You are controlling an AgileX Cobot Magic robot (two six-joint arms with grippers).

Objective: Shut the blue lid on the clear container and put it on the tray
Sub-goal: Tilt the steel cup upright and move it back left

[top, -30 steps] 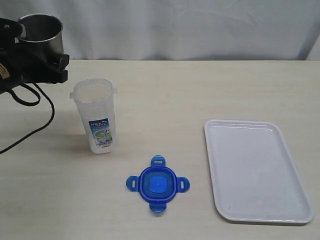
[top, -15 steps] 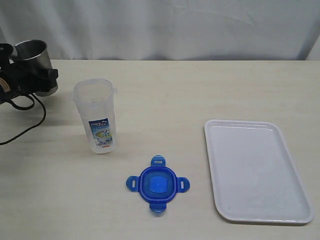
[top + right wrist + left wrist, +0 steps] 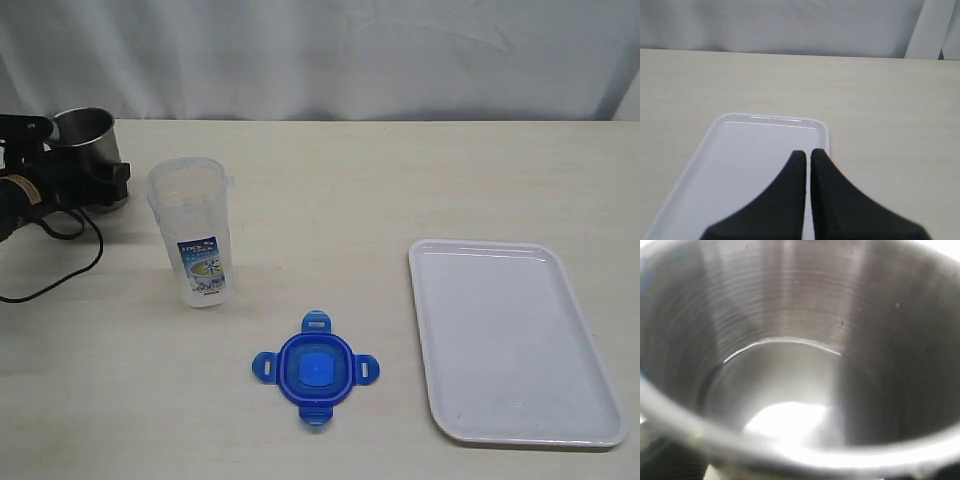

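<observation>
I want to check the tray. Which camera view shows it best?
The exterior view: the whole tray shows. The right wrist view shows one end, partly behind the right gripper. The left wrist view shows none.

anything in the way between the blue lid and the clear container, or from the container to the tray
Nothing visible. Bare table separates the blue lid from the clear container, and the stretch from there to the tray is open; the lid lies just off that line.

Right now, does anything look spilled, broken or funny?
Nothing is spilled or tipped. The jar stands upright and open, while its blue lid lies flat on the table, apart from it. One oddity: the left gripper is clamped around a metal cup near the jar.
</observation>
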